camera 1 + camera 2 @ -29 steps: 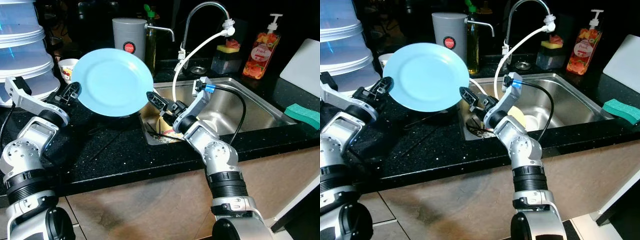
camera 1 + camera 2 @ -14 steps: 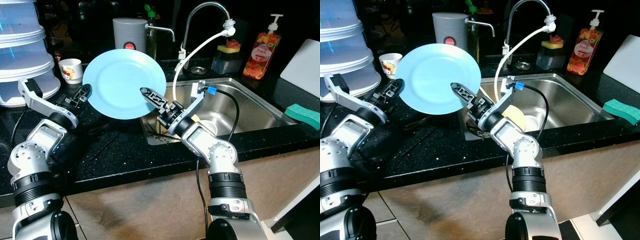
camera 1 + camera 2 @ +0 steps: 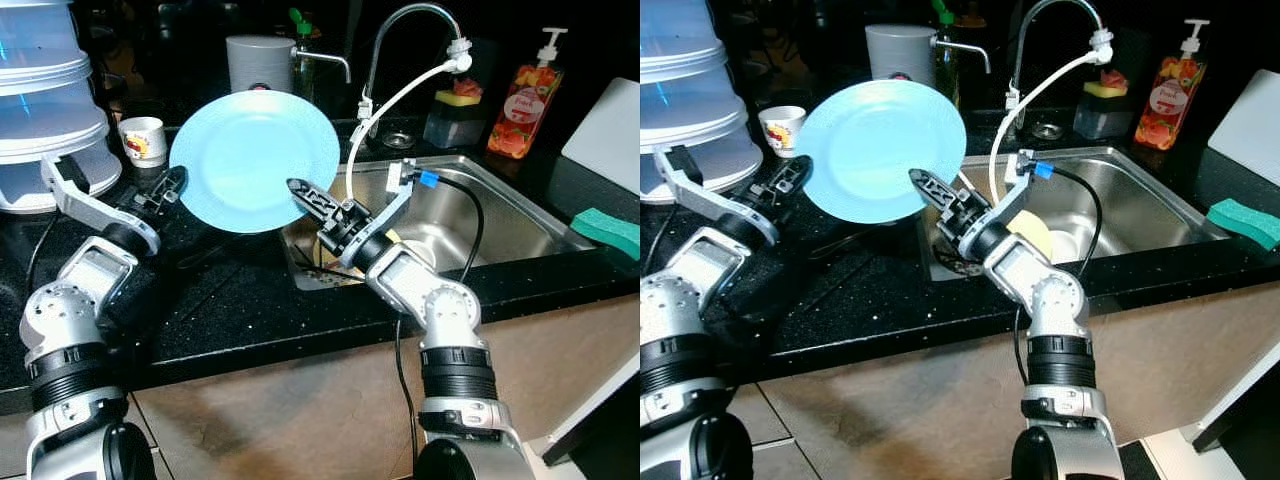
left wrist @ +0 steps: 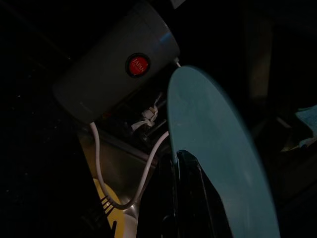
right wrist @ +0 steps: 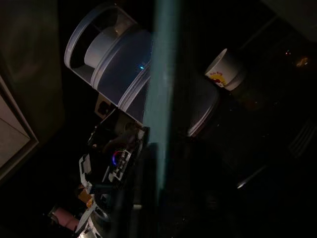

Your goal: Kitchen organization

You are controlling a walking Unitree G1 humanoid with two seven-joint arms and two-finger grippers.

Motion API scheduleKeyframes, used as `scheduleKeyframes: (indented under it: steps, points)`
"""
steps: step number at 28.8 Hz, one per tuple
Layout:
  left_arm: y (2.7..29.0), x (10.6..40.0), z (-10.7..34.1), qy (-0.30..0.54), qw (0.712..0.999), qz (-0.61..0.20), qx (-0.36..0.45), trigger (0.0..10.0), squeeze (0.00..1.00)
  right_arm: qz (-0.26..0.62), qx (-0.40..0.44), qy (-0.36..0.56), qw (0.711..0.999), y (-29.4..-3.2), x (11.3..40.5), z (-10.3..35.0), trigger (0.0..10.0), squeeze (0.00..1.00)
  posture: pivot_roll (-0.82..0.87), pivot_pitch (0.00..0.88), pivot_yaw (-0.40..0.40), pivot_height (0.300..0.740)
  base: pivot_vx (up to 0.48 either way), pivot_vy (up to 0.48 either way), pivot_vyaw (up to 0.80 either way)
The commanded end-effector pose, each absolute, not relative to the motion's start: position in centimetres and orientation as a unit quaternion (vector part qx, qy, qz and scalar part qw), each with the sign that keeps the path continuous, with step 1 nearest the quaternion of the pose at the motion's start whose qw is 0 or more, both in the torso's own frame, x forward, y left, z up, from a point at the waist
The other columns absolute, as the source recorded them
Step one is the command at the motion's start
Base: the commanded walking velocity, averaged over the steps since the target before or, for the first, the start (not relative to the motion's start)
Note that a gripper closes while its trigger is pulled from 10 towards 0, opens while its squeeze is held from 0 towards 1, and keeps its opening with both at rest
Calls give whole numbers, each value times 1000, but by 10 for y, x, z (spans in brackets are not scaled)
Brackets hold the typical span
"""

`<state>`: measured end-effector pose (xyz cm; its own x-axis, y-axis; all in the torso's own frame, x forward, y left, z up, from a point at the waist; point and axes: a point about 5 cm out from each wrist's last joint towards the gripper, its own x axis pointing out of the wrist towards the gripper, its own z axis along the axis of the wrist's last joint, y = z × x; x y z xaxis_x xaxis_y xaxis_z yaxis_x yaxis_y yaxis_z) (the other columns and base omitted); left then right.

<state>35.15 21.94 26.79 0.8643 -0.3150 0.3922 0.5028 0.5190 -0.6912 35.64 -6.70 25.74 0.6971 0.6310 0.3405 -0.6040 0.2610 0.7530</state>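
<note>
Both wrist views are very dark: the left wrist one gives little beyond the plate's edge and a grey canister (image 4: pixel 116 69) with a red label, the right wrist one a thin blue rim seen edge-on, with stacked containers and a small cup dim behind it. What lies at the bottom of the sink (image 3: pixel 500 215) is partly hidden by the right arm — something yellow and white shows, nothing clearer.

The light blue plate (image 3: pixel 255 160) is held up, tilted, above the black counter (image 3: pixel 240 300) just left of the sink. The left gripper (image 3: pixel 172 184) pinches its left rim, fingers closed on the edge. The right gripper (image 3: pixel 310 197) has its fingers at the plate's lower right edge, one black finger lying across the face; I cannot tell if it grips or merely touches.

Around them: a stack of clear containers (image 3: pixel 45 100) at far left, a small printed cup (image 3: pixel 144 140) beside it, the tap (image 3: pixel 405 30) with a white hose (image 3: pixel 385 110) curving down — close behind the right gripper — an orange soap bottle (image 3: pixel 518 100), and a green sponge (image 3: pixel 606 228) on the counter at right.
</note>
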Motion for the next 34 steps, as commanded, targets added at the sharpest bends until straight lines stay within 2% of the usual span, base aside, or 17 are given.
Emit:
scheduleKeyframes:
  steps: [1,8,12,13,15,16,19,21,22,23,24,25,29,31,32,33,34]
  points:
    - [211,353,259,-82,871,-239,-421,0,0,409,471,-6,782,-66,352,269,0,0,45,27,-2,740,0,0,0]
    - [210,354,257,-74,878,-237,-410,0,0,406,474,-9,781,-68,353,270,0,0,48,32,-2,740,0,0,0]
    - [207,357,254,-60,899,-219,-374,0,0,384,481,-13,788,-73,357,268,0,0,49,32,-2,740,0,0,0]
    - [208,359,252,-51,908,-205,-363,7961,0,362,481,-15,799,-77,360,266,0,0,50,32,-1,740,0,0,0]
    - [208,359,252,-51,908,-205,-363,7961,0,362,481,-15,799,-77,360,266,0,0,50,32,-1,740,0,0,0]
    - [209,359,251,-52,909,-200,-362,10000,1000,352,481,-16,802,-78,361,266,0,0,48,32,0,740,0,0,0]
    - [212,360,251,-54,915,-183,-356,10000,1000,330,483,-21,811,-84,365,264,0,0,48,32,0,740,0,0,0]
    - [221,363,248,-59,946,-118,-297,10000,1000,276,490,-41,826,-99,373,263,0,0,48,32,0,740,0,0,0]
    - [221,363,248,-59,946,-118,-297,10000,1000,276,490,-41,826,-99,373,263,0,0,48,32,0,740,0,0,0]
    - [223,363,249,-70,951,-105,-284,10000,655,263,484,-47,833,-103,374,263,0,0,46,33,0,740,0,0,0]
    - [223,362,252,-87,952,-101,-277,10000,0,243,465,-54,850,-107,376,261,0,0,46,33,0,740,0,0,0]
    - [223,362,252,-87,952,-101,-277,10000,0,243,465,-54,850,-107,376,261,0,0,46,33,0,740,0,0,0]
    - [219,360,260,-118,950,-112,-265,10000,0,197,419,-64,884,-116,379,257,0,0,45,32,-2,740,0,0,0]
    - [201,357,266,-126,954,-168,-213,10000,0,164,358,-66,917,-121,381,252,0,0,44,31,-2,740,0,0,0]
    - [185,353,268,-120,955,-213,-165,10000,0,153,302,-63,939,-120,382,247,667,0,43,28,-1,740,0,0,0]
    - [174,349,268,-115,954,-243,-134,10000,0,147,262,-62,952,-120,382,244,667,0,43,28,-1,740,0,0,0]
    - [160,346,264,-99,953,-277,-71,10000,0,146,219,-58,963,-118,381,240,3490,0,43,25,-2,740,0,0,0]
